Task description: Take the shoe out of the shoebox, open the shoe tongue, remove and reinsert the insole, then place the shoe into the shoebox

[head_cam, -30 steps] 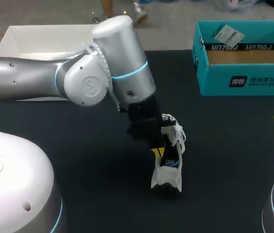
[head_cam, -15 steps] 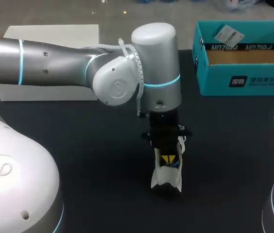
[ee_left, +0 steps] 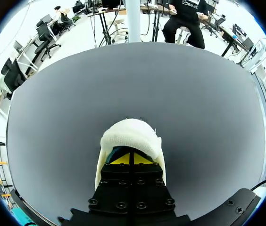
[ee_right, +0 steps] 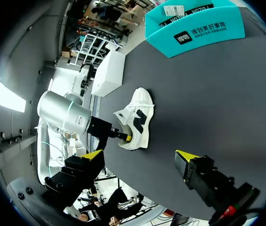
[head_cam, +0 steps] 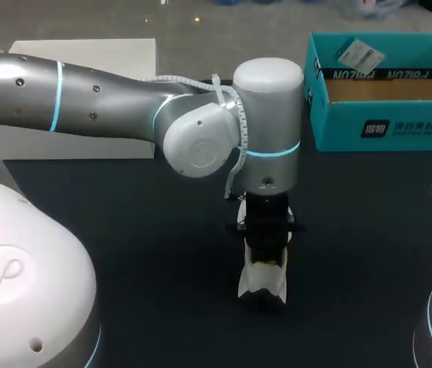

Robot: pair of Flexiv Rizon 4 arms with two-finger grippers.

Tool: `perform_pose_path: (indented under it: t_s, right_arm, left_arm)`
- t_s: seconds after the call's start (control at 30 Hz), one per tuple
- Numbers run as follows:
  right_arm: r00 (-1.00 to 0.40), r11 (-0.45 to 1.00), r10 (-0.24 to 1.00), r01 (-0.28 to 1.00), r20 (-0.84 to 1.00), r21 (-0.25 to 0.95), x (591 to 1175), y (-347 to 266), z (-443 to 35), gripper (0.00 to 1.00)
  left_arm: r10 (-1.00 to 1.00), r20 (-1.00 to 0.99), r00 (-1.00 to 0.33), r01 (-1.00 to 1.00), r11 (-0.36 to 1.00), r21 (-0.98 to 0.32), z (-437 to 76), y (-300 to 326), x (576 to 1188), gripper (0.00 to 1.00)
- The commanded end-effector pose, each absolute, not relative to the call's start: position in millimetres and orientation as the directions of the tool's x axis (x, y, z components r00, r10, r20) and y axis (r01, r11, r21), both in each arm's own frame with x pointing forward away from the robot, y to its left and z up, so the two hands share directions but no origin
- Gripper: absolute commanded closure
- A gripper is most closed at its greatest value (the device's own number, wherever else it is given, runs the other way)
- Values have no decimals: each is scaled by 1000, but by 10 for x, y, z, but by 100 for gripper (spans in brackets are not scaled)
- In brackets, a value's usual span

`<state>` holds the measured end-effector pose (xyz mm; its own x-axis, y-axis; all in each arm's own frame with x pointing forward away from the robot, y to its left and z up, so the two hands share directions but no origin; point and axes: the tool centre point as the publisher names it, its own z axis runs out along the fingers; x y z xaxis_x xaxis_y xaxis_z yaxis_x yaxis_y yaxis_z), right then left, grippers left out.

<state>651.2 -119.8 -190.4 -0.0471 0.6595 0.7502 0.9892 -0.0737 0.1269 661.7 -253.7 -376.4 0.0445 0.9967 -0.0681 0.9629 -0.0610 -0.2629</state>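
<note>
Left tool [ee_left: 132,159] swung over shoe [ee_left: 129,134], now inside its collar.

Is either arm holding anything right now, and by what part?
The right gripper is open and empty. The left gripper has its fingers together, down inside the shoe; whether they pinch anything in there cannot be told.

The white low-top sneaker [ee_left: 130,134] has a rough, knitted-cloth heel collar and smooth, faintly shiny side panels. The matt black counter [head_cam: 124,199] looks even and dull. The teal open shoebox [head_cam: 384,130] is matt cardboard, raw brown inside. The left arm [head_cam: 109,107] is satin silver metal, capped in glossy white. The left pincer [ee_left: 132,158] is matt black with smooth yellow tips.
</note>
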Motion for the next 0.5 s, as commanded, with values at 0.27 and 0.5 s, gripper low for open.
perform_pose_path:
  t_s: [0.27,0.5]
  right_arm:
    - [-46,-76,661,989,749,128,6495,-1193,-1905,0]
    - [-46,-76,661,989,749,128,6495,-1193,-1905,0]
  left_arm:
    - [996,-77,37,962,-57,-268,-4156,-2629,6668,100]
    - [993,-100,64,981,-81,-179,-3891,-2551,6665,100]
